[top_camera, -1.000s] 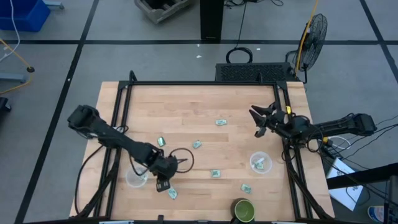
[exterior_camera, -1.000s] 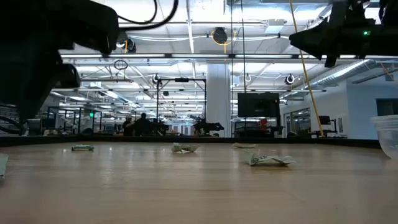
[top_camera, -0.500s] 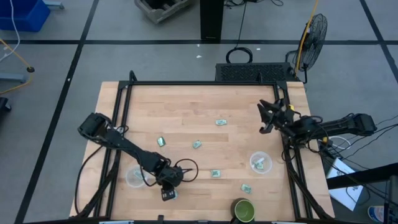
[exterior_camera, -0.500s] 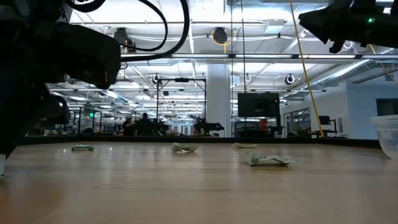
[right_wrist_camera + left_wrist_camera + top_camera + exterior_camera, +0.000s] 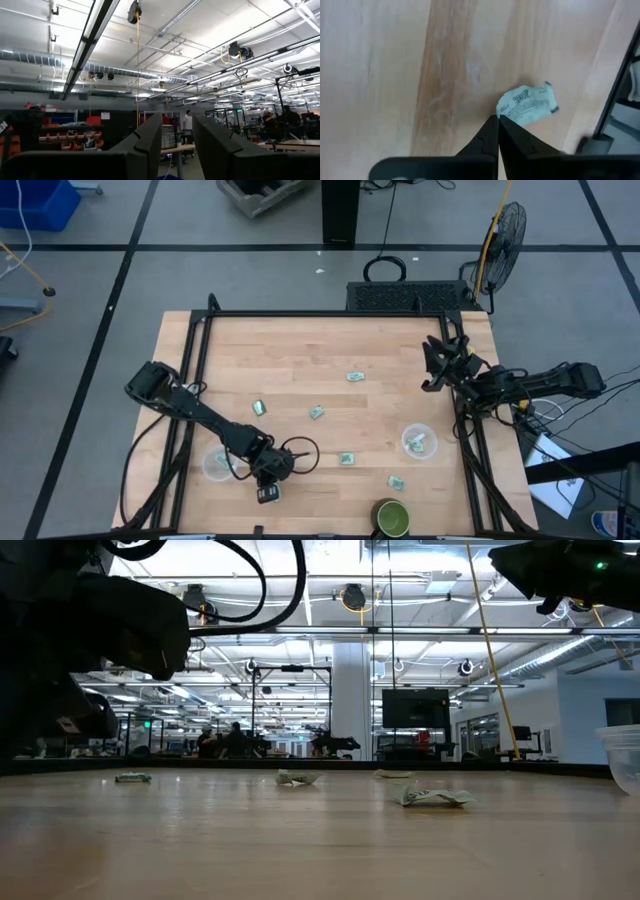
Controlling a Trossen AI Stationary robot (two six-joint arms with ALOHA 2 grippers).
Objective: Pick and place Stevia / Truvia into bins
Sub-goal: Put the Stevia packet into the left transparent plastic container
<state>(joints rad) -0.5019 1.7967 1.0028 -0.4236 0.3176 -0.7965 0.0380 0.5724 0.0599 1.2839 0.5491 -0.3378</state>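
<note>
My left gripper (image 5: 268, 492) (image 5: 498, 119) is low over the table's near-left part and shut on a crumpled pale green and white Stevia / Truvia packet (image 5: 527, 102), which the gripper hides in the high view. Loose packets lie flat on the wood: (image 5: 355, 376), (image 5: 317, 412), (image 5: 258, 408), (image 5: 346, 459), (image 5: 395, 481). One clear cup (image 5: 217, 465) stands beside the left arm. The other clear cup (image 5: 418, 442) holds a packet. My right gripper (image 5: 440, 365) (image 5: 177, 132) is open and raised near the table's right edge. My left gripper pinches the packet by its edge (image 5: 506, 111) between the free ends of its two shut fingers, coming from above and pointing down. The rest of the packet sticks out beyond the fingertips. Whether it is off the wood or still lies on it, I cannot tell.
A dark green cup (image 5: 392, 518) stands at the near edge. A black frame rail (image 5: 190, 380) runs along the table's left side and another (image 5: 460, 410) along the right. In the low view the packets (image 5: 298, 778) (image 5: 432, 797) lie mid-table, and a clear cup (image 5: 625, 755) is at the right.
My left gripper has moved toward the near edge and down onto the packet that lay just beyond it; that packet is now covered in the high view. My right gripper has drawn back toward the table's right edge, staying raised.
</note>
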